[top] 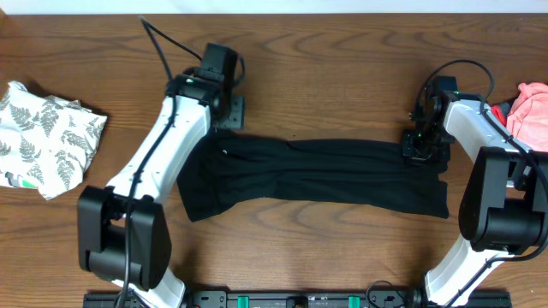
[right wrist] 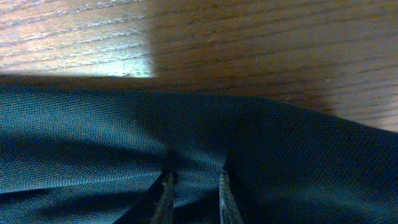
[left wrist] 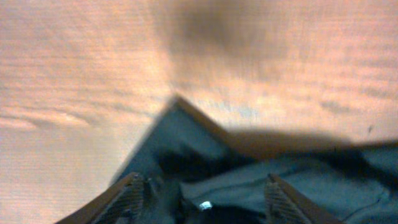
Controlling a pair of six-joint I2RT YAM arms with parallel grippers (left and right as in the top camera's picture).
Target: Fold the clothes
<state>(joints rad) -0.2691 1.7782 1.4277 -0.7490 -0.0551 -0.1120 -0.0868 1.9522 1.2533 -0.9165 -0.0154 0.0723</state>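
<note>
Showing small white tag (left wrist: 204,205) on black garment (top: 317,175), unreadable.

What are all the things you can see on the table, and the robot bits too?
garment: one, black, spread across the middle of the table.
leafy cloth: one, white with grey leaves, crumpled at the table's left edge.
pink cloth: one, pink, bunched at the right edge.
table: one, brown wood, under everything.
left arm: one, white and black, by the garment's left end.
right arm: one, white and black, by its right end.
left claw: one, dark, open over the garment.
right claw: one, dark, part open on the garment.
</note>
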